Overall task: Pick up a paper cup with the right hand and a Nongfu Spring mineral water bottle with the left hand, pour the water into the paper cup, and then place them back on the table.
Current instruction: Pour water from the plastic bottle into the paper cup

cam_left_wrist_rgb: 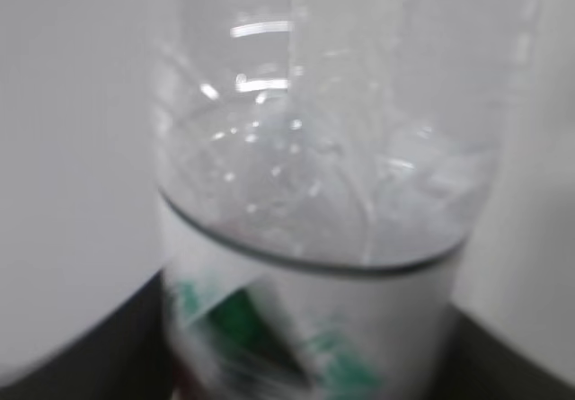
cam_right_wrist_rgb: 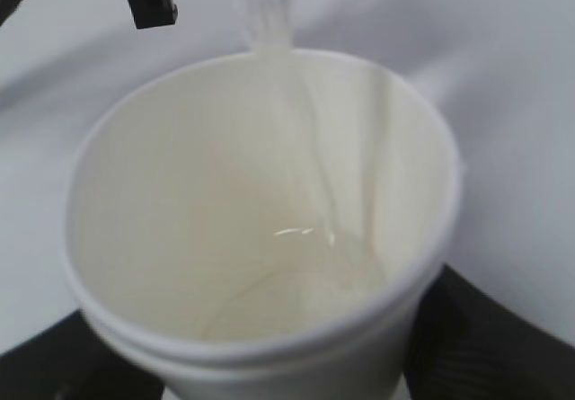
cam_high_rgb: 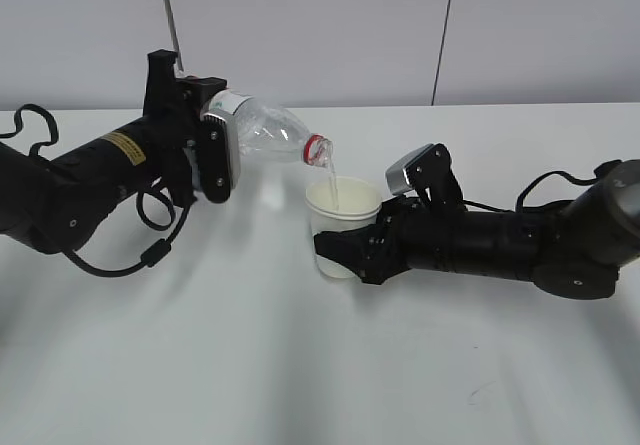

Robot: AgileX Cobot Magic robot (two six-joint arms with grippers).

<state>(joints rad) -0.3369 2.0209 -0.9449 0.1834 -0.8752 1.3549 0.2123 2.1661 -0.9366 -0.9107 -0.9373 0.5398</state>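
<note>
Two tools are both loaded: my left tool (cam_high_rgb: 212,145) clamps the Nongfu Spring mineral water bottle (cam_high_rgb: 262,128) around its labelled middle, tipped with its neck down to the right so the mouth sits just above the paper cup (cam_high_rgb: 341,227). A thin stream of water (cam_high_rgb: 331,177) falls inside the far rim. My right tool (cam_high_rgb: 352,252) grips the cup by its lower wall, upright, near the table (cam_high_rgb: 320,365), leaving the rim free. The right wrist view shows water (cam_right_wrist_rgb: 305,283) pooling at the bottom; I judge the pour unfinished.
</note>
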